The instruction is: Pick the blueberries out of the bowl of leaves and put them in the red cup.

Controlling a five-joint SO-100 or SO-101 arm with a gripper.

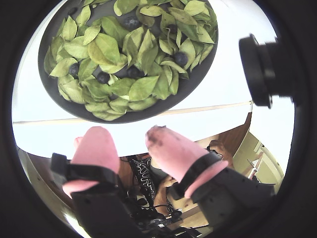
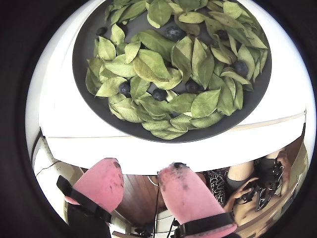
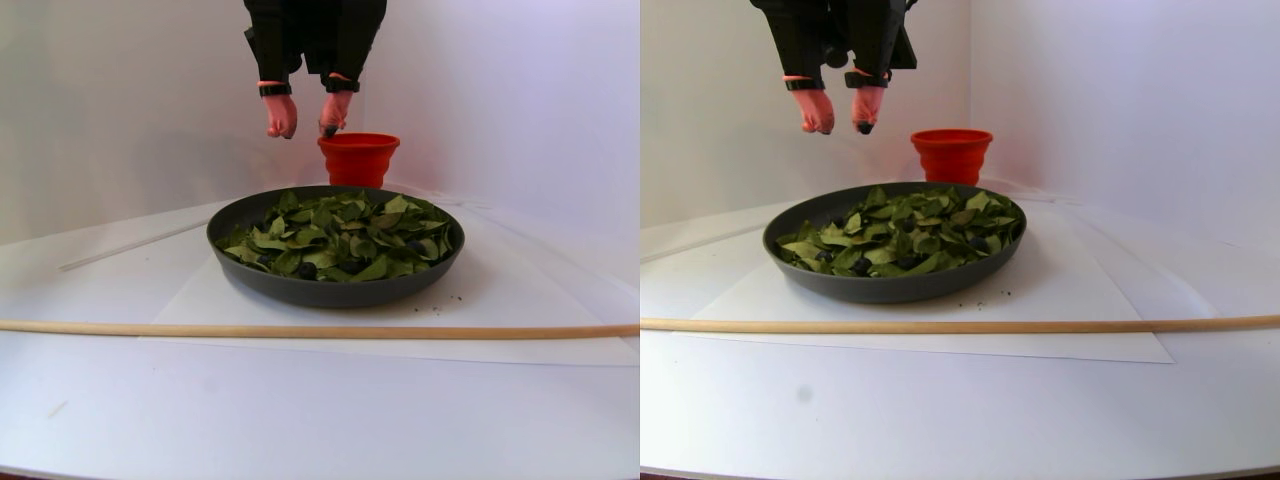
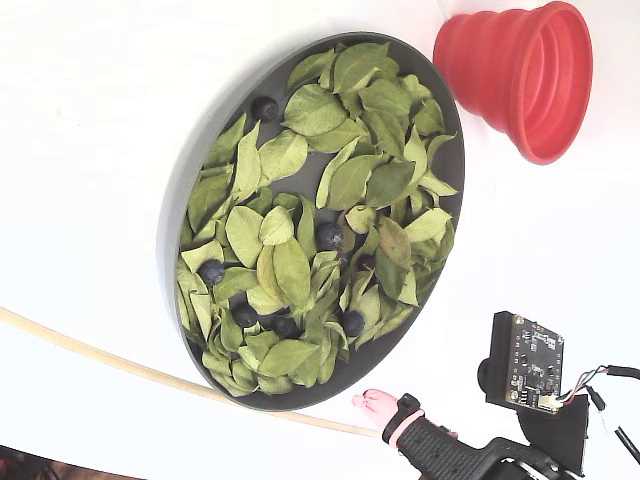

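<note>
Stereo pair view: a white table (image 3: 300,420) backed by plain white walls, a thin wooden rod (image 3: 300,331) lying across its near side. On a white sheet sits the bowl (image 3: 335,288), a shallow dark grey dish heaped with the leaves (image 3: 340,238), dry, oval and green. The blueberries (image 4: 329,235), small, matte and dark, lie scattered among them. The red cup (image 3: 358,158), ribbed and tapered, stands just behind the bowl. The gripper (image 3: 306,128) hangs above the bowl's far rim, pink padded fingers (image 1: 171,148) parted and empty.
</note>
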